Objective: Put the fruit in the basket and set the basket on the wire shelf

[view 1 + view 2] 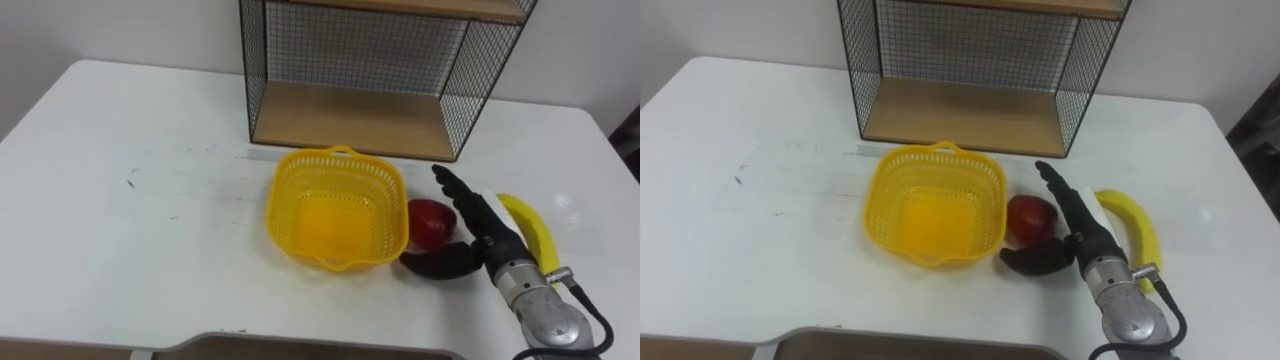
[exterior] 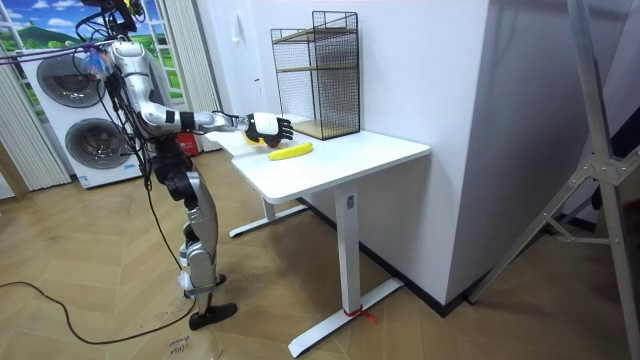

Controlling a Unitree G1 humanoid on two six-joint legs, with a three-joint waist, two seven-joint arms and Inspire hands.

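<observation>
White desk (image 1: pixel 150 250) out in front, and the wire shelf (image 1: pixel 340 115) stands at its far edge, wooden boards inside black mesh. Just before the shelf sits the yellow basket (image 1: pixel 300 185), upright on the desk. Just beside the basket, on the robot's right, there's the red apple (image 1: pixel 430 220), and further right the banana (image 1: pixel 535 235) lies curved. A few dark scuffs (image 1: pixel 130 180) mark the left side.

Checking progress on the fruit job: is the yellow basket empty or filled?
Empty. The yellow basket shows only its bare bottom; the red fruit and banana lie on the table beside it, near the right hand.
</observation>
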